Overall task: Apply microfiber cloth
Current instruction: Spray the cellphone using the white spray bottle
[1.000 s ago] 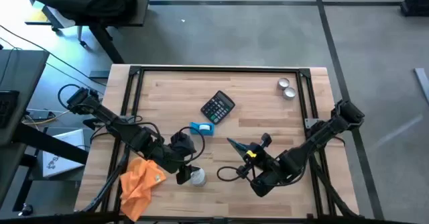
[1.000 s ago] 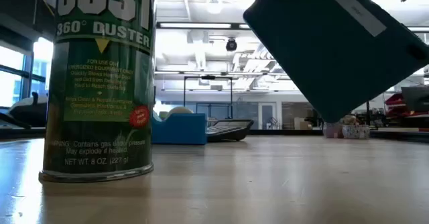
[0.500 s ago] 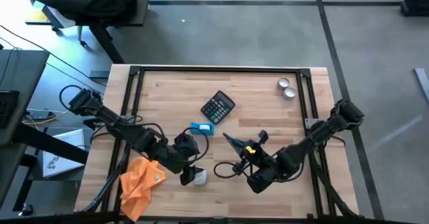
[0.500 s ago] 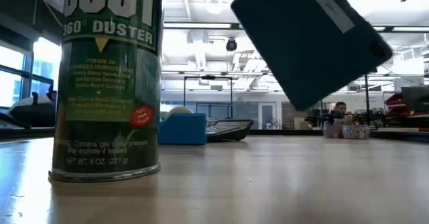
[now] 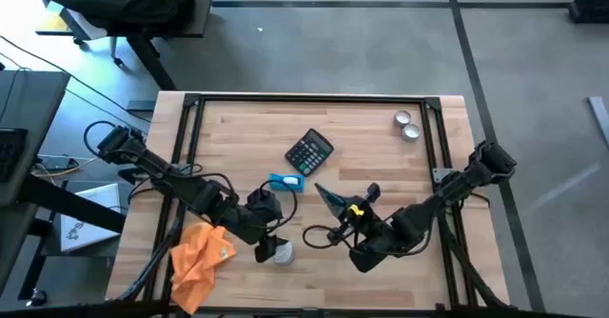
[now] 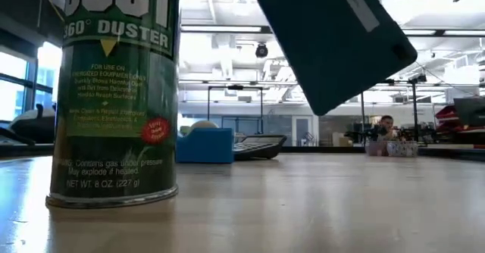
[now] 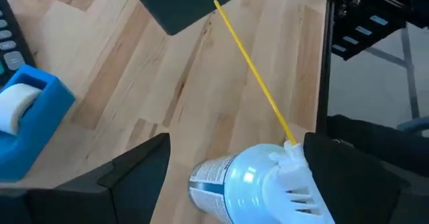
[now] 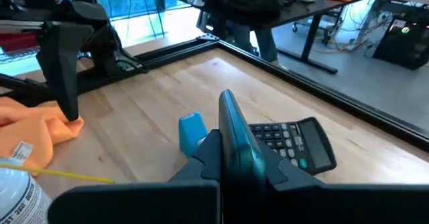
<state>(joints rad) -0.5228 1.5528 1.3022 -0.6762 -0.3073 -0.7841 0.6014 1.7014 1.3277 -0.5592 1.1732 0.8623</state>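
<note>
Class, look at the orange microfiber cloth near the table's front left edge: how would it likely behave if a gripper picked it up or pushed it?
The microfiber cloth lies crumpled in soft folds, so it would probably droop limply when lifted. It looks thin, so likely light for its size. Pushed across the wooden table, it would probably bunch up rather than slide as one piece.

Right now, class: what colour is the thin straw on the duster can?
Yellow. The straw on the duster can shows best in the left wrist view.

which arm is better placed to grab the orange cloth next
Left, probably. The microfiber cloth lies by the table's near-left corner, beside the left gripper, open around the duster can. The right gripper is farther off, holding a dark tablet.
</note>
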